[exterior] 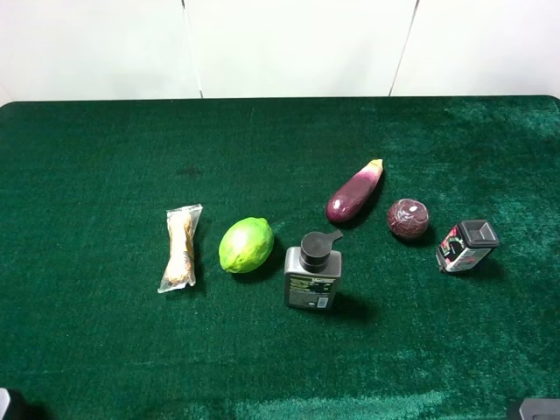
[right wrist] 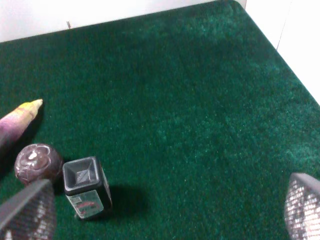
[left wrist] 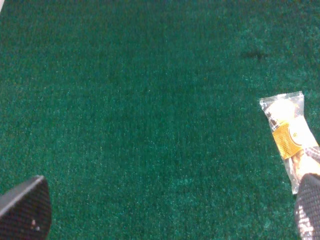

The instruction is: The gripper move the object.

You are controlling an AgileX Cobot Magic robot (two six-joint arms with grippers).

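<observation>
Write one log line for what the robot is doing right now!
stage: before grasp | left gripper: open | right gripper: open, empty | object: untouched on table

a green felt table (exterior: 105, 157) carries a loose row across mid-frame: wrapped snack packet (exterior: 180, 247) at left, lime (exterior: 246, 245), grey pump bottle (exterior: 312, 273), eggplant (exterior: 353, 192), dark red ball (exterior: 408, 218), small dark container (exterior: 466, 245) at right

The open tool (right wrist: 160, 210) hangs well short of the small boxy container (right wrist: 86, 187).
</observation>
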